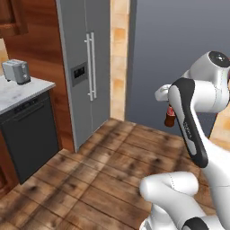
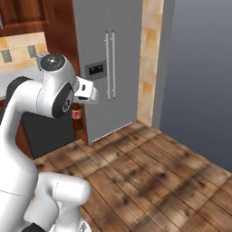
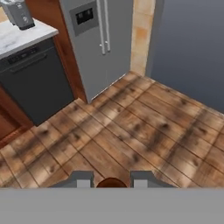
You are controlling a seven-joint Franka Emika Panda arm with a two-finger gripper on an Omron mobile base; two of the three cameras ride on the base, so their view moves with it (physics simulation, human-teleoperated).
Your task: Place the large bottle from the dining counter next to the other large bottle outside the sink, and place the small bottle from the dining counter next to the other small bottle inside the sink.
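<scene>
We are over a wooden plank floor (image 3: 131, 131), with a grey two-door refrigerator (image 1: 87, 67) as the main landmark ahead. Nearest to us, the tool (image 3: 111, 180) hangs above the floor, well short of the refrigerator, its two fingers pinching the small bottle (image 2: 76, 116) at the neck. From the hand view we look down on the bottle's brown top between the finger tips; from the base views its dark-brown body and red label hang under the white hand, clear of the floor. Further on, to the left of the refrigerator, a black dishwasher front (image 3: 37, 83) sits under a marble counter (image 3: 22, 37). On that counter, furthest from us and left of the refrigerator, stands a silver toaster (image 1: 16, 71). To the right of the refrigerator runs a tan tiled strip (image 1: 119, 58), then a plain grey wall (image 3: 192, 48).
</scene>
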